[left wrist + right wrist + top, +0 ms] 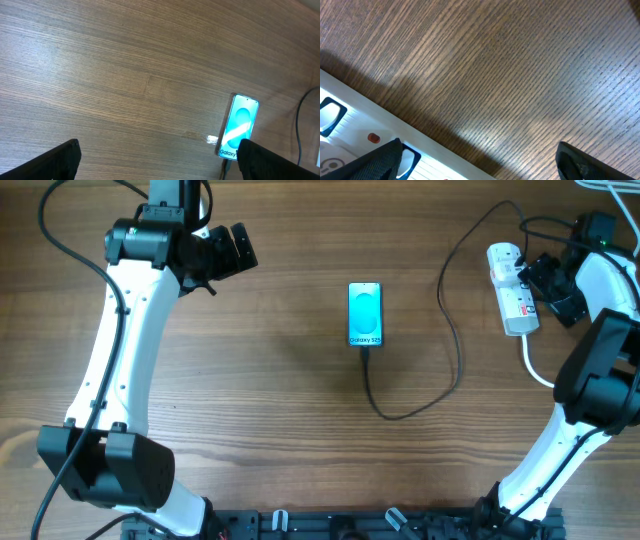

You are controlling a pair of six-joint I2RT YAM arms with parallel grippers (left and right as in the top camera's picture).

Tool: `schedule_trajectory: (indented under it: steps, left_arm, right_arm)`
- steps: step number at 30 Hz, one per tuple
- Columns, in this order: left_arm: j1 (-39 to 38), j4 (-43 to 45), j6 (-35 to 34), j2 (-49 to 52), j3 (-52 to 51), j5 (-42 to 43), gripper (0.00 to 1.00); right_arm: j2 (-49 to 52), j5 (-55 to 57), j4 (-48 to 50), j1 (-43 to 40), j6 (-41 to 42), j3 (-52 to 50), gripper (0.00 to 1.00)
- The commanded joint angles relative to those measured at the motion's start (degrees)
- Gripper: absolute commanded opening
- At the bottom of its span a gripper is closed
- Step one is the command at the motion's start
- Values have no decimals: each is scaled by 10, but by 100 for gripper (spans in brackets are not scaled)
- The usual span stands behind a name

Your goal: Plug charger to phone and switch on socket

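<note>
Both hands gape wide and empty: the left hand (235,248) hangs far from the phone (365,314) on the tabletop (290,380), charger (366,356) apparently plugged in; the right hand (537,280) hovers beside the socket (512,292), and switching it on seems next.

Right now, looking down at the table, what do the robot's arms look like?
The left arm and right arm have smooth white shells with chunky black joints. Black cables trail along them. The left gripper and right gripper are black, with two fingers each.
</note>
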Motion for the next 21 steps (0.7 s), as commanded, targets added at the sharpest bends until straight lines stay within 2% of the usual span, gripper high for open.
schedule_trajectory:
  steps: [1, 21]
  left_arm:
    - [1, 0, 9, 3, -1, -8, 100]
    - [1, 0, 9, 3, -1, -8, 100]
  right_arm:
    - [19, -126, -3, 48, -31, -4, 99]
    - [19, -166, -23, 48, -42, -4, 99]
